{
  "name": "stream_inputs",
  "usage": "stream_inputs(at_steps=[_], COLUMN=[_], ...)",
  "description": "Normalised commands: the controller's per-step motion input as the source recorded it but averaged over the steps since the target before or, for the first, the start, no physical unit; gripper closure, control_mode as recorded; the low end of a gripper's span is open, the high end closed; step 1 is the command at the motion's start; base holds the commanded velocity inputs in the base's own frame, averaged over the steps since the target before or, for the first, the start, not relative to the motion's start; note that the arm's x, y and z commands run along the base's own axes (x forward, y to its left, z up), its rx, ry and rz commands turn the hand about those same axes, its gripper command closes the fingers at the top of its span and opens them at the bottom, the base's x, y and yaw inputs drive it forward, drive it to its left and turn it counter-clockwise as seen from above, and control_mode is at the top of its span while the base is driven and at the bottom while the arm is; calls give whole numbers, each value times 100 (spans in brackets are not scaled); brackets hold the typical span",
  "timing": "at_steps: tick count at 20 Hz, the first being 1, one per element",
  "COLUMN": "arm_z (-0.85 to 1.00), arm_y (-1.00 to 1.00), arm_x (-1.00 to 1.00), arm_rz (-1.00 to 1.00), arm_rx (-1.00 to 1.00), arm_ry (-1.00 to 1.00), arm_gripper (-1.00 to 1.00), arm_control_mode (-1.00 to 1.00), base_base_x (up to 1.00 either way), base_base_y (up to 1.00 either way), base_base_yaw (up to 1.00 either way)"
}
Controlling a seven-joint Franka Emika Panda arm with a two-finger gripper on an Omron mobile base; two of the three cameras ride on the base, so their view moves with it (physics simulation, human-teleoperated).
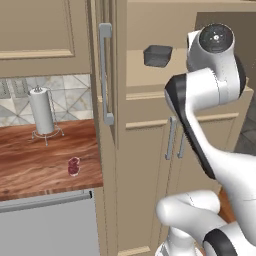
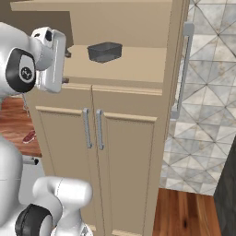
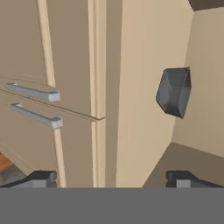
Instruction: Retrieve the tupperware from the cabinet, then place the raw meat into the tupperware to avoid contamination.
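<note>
One paper towel holder stands behind the raw meat.

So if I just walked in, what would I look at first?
Probably the big white robot arm reaching up in front of the tall beige cabinet, whose upper doors stand open. A small dark grey tupperware sits alone on the open shelf, with the open gripper pointed off to one side of it. A little red chunk of raw meat lies on the wooden counter to the left.

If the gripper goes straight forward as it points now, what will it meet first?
Probably the cabinet shelf. The open gripper points at its bare surface near the front edge; the tupperware lies off to one side of that line. Depth is hard to judge.
</note>
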Motion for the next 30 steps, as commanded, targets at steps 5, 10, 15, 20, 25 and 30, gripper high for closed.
stream_inputs(at_steps=[5,10,15,20,25,30], arm_z=[11,6,0,-2,-10,-6], arm_y=[17,18,10,3,0,-2], arm_x=[30,29,26,21,24,30], arm_rz=[-6,-6,-6,-4,-2,-1], arm_rx=[-7,-4,-1,0,0,0], arm_ry=[0,0,0,0,0,0], arm_gripper=[-100,-100,-100,-100,-100,-100], arm_control_mode=[-100,-100,-100,-100,-100,-100], base_base_x=[0,0,0,0,0,0], base_base_y=[0,0,0,0,0,0], base_base_yaw=[0,0,0,0,0,0])
